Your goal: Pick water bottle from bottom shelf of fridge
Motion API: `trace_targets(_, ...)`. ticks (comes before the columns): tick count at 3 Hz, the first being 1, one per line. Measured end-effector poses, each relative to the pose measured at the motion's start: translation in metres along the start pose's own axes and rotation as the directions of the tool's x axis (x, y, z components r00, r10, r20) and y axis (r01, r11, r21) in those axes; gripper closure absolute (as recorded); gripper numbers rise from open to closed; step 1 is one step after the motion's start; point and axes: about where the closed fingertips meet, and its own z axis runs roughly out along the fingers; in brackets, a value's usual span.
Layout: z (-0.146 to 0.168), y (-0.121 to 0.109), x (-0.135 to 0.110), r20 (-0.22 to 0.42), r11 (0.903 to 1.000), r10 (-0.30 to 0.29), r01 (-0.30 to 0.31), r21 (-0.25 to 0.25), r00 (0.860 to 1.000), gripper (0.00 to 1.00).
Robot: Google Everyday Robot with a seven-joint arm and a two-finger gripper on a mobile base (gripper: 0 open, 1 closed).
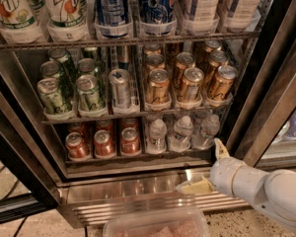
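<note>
The fridge [138,196] stands open in front of me. On its bottom shelf [138,158] three small clear water bottles stand in lanes at the right: one at the left [158,135], one in the middle [182,132] and one at the right [207,130]. Red cans [103,143] fill the left lanes. My gripper [200,166] is at the lower right, in front of the steel base, below and right of the bottles. It is open and empty, with one finger [220,150] pointing up near the rightmost bottle and the other [195,185] pointing left.
Above the bottom shelf is a rack of green cans [69,90] and gold cans [187,83]. Tall 7UP bottles [64,6] stand higher up. The dark door edge [266,102] rises at the right. A clear plastic tray [155,225] lies at the bottom.
</note>
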Motion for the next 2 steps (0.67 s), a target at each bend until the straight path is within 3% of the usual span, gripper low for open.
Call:
trace_targets(1,0.0128,0.0142,-0.0092,0.047,0.9993,-0.018,0.019,-0.034,0.999,0.00)
trace_targets(2,0.0108,0.0133,-0.0084,0.046,0.9994,-0.014,0.016,-0.031,0.999,0.00)
